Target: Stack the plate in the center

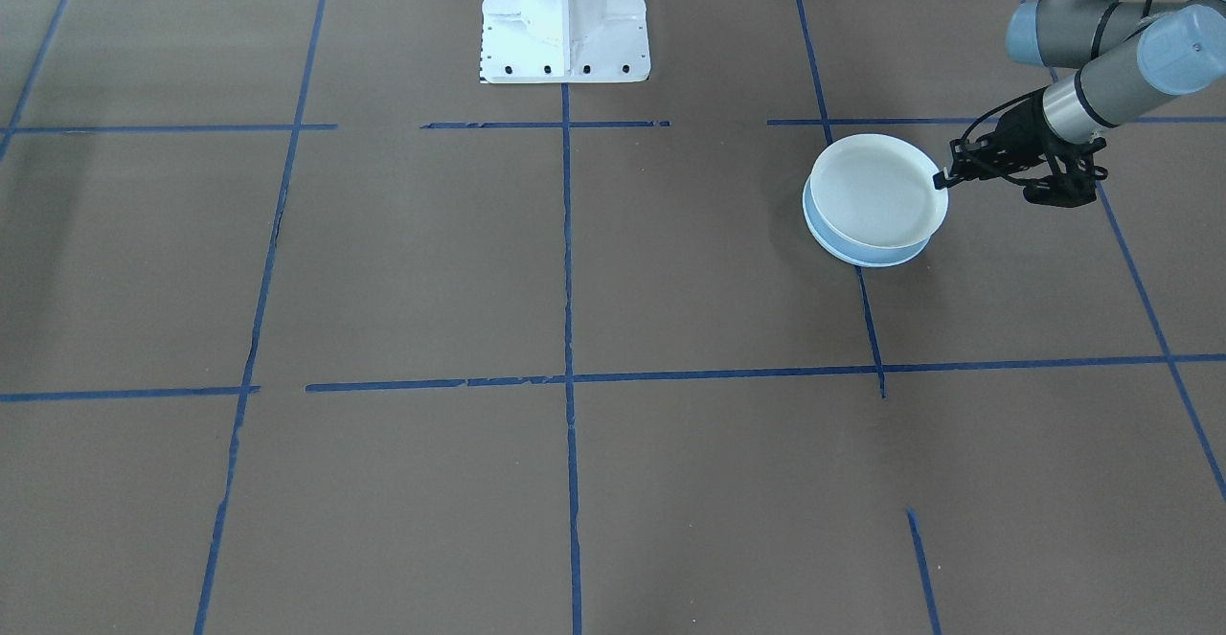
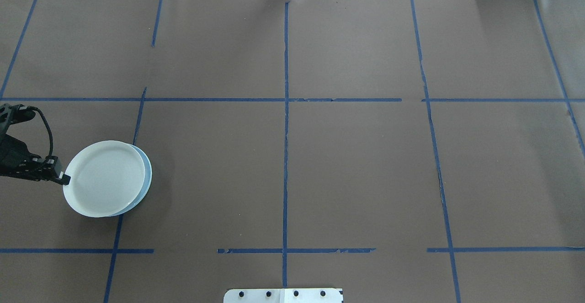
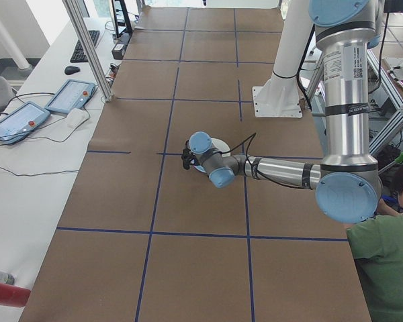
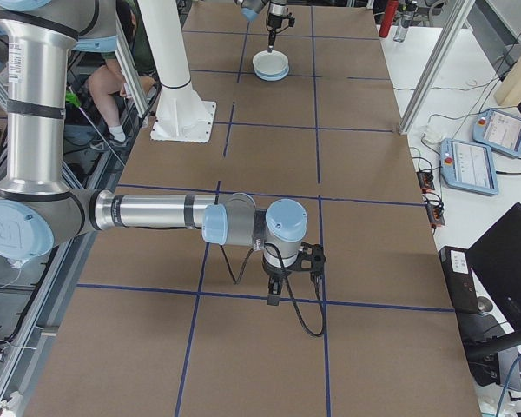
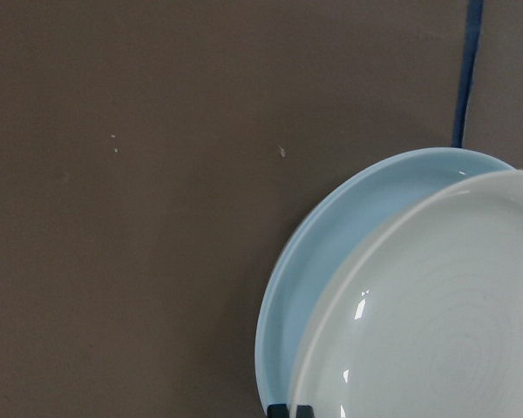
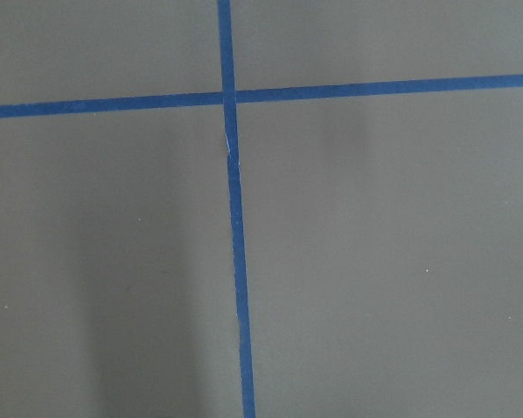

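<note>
A whitish plate [image 1: 876, 190] [image 2: 105, 177] with faint rings [image 5: 444, 322] sits slightly offset over the smooth pale blue plate, the center [image 1: 862, 254] [image 2: 147, 175] [image 5: 331, 252], on the robot's left side of the table. My left gripper [image 1: 943, 175] [image 2: 65, 179] [image 5: 292, 409] is shut on the whitish plate's rim at its outer edge. The blue plate shows only as a crescent beneath it. My right gripper [image 4: 275, 300] points down over bare brown table near a tape crossing. It shows only in the exterior right view, so I cannot tell whether it is open or shut.
Blue tape lines [image 2: 285, 134] divide the brown table into squares. The white robot base [image 1: 565, 12] stands at the middle of the robot's edge. A person in green [image 3: 389, 255] sits beside the left arm, and tablets [image 4: 473, 161] lie on a side bench.
</note>
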### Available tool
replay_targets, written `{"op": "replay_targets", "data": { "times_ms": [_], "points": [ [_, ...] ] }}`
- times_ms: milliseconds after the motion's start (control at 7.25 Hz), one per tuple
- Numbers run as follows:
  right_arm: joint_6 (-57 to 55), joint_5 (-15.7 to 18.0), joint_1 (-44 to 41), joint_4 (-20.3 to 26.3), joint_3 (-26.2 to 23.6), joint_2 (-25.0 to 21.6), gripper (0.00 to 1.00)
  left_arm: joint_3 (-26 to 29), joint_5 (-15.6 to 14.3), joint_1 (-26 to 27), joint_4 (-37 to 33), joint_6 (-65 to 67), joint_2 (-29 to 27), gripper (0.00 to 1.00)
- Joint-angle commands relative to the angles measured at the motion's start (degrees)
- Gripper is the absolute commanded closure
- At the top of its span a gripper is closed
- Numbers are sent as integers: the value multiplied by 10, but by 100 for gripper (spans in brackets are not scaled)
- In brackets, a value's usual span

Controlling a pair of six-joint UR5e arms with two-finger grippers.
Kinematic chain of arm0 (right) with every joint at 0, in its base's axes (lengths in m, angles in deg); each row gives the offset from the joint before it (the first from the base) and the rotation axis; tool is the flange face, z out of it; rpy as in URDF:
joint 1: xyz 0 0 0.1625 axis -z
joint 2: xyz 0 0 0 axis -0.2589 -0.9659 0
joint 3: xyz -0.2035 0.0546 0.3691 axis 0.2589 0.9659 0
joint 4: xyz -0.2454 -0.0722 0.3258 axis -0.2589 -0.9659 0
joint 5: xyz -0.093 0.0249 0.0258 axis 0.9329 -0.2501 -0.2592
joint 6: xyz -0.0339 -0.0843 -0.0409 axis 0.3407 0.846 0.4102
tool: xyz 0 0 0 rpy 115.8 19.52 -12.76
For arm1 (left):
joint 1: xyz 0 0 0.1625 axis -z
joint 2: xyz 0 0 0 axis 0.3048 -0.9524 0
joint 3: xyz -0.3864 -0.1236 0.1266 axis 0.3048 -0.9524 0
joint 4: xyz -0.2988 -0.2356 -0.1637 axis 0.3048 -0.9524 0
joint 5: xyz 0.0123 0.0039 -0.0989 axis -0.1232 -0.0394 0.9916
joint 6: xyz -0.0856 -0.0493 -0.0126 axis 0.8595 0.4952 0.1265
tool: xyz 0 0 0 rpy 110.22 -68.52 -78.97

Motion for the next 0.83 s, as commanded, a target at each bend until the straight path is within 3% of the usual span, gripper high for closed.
{"op": "replay_targets", "data": {
  "times_ms": [0, 138, 414, 690],
  "points": [
    [0, 0, 0, 0, 0, 0, 0, 2, -1, 0, 0, 1, -3, 8],
    [0, 0, 0, 0, 0, 0, 0, 2, -1, 0, 0, 20, -3, 0],
    [0, 0, 0, 0, 0, 0, 0, -2, 0, 1, -1, 31, -6, 0],
    [0, 0, 0, 0, 0, 0, 0, -6, -2, 53, 2, 20, 4, 0]
  ]
}}
